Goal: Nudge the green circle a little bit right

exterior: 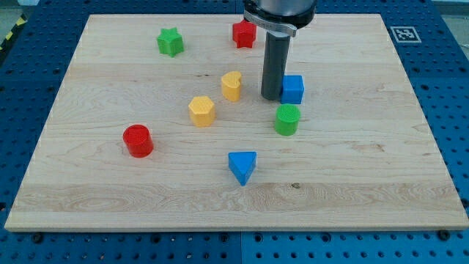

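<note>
Board (88, 183): pale wooden table top on a blue perforated base, carrying 8 small blocks.
Red cylinder (138, 140): at the view's left, alone, well apart from the others.
Green star (170, 42): near the view's top left.
Yellow hexagon (201, 111): mid-board, just left of centre.
Yellow heart-like block (231, 85): up and right of the hexagon, near it, not touching.
Blue triangle (242, 166): toward the view's bottom, below the centre.
Red star (244, 34): at the view's top, just left of the rod's housing.
My tip (271, 97): no gripper, just a dark upright rod holding nothing; its end sits just left of the blue cube (292, 89), close or touching, I cannot tell.
Green circle (287, 119): just below the blue cube, below and slightly right of my tip, apart from it.
</note>
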You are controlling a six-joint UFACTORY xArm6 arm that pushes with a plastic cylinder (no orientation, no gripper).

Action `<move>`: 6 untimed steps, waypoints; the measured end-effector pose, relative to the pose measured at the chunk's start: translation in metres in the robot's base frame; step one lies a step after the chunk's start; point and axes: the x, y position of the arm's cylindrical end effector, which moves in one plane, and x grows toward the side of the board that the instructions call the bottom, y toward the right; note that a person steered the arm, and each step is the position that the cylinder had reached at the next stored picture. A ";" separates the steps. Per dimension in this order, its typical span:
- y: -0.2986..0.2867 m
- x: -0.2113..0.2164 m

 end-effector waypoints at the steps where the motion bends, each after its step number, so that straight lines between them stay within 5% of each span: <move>1: -0.004 0.007; 6: -0.001 0.051</move>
